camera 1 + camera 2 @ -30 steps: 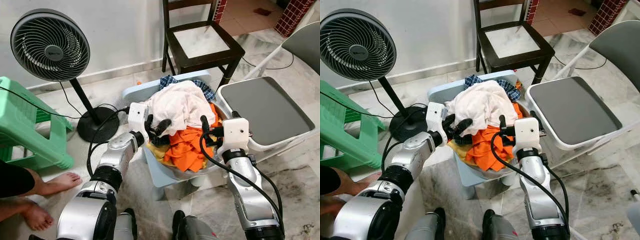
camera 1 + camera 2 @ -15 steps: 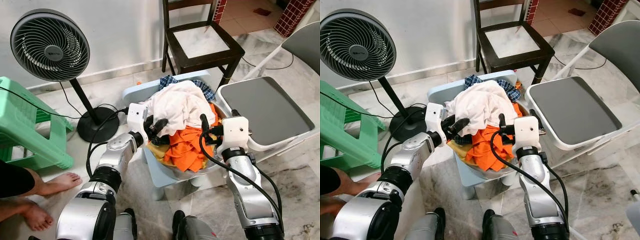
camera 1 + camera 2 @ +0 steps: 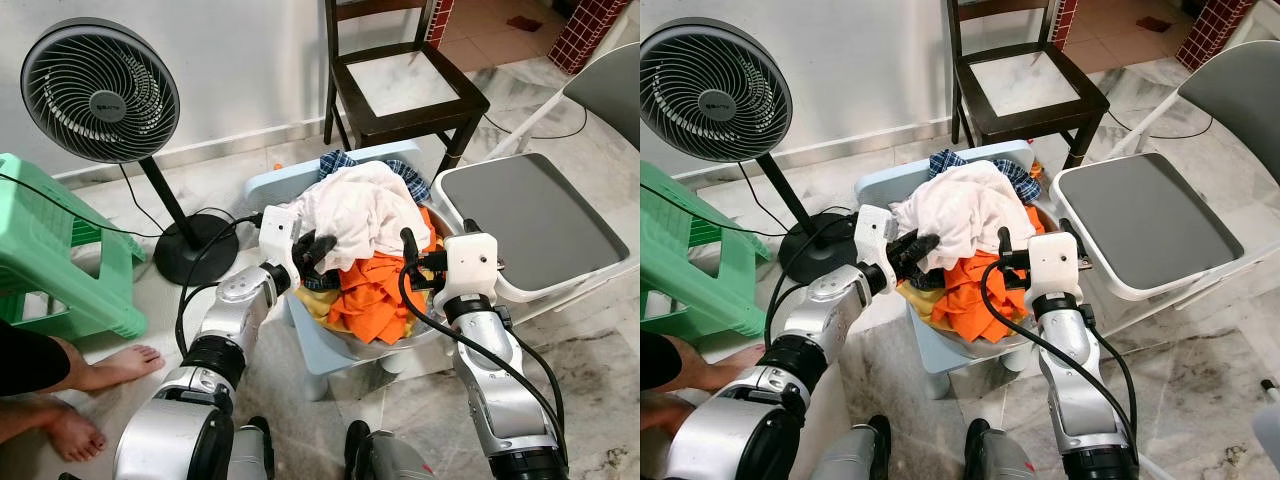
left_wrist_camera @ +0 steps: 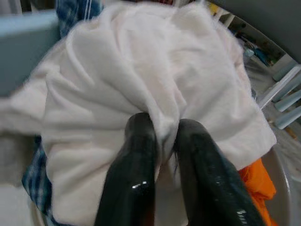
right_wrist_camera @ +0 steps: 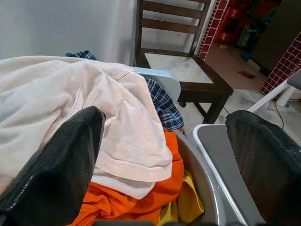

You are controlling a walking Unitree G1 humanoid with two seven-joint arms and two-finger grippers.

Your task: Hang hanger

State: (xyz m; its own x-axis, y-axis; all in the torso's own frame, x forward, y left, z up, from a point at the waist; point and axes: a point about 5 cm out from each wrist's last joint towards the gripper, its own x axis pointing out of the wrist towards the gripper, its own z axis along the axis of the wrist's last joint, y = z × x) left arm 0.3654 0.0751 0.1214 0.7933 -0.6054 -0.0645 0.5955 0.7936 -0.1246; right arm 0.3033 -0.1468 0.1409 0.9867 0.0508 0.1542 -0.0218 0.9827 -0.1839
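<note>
In the left eye view, the left gripper [image 3: 318, 248] is now pinching a fold at the near left edge of the white crumpled cotton garment [image 3: 365, 210] at the centre of the frame; half a second ago its fingers were spread and already at the cloth, one fingertip over its edge. The garment is topping a heap with orange clothing [image 3: 372, 290] in a round metal basin [image 3: 385, 345]. The right gripper [image 3: 425, 262] is staying at the basin's right rim, unchanged. A black standing fan [image 3: 100, 90] is sitting in the upper left, a green plastic stool [image 3: 55, 250] at the left edge, and a dark wooden chair [image 3: 405, 75] at top centre.

In the left wrist view, the two black fingers [image 4: 134, 160] are clamped together with a ridge of white cloth squeezed between them, low in the frame.

In the right wrist view, the right gripper's fingers [image 5: 61, 165] are standing wide apart, grasping nothing, with the white garment and a blue plaid cloth [image 5: 162, 106] ahead of them.

No hanger can be made out among the clothes.
</note>
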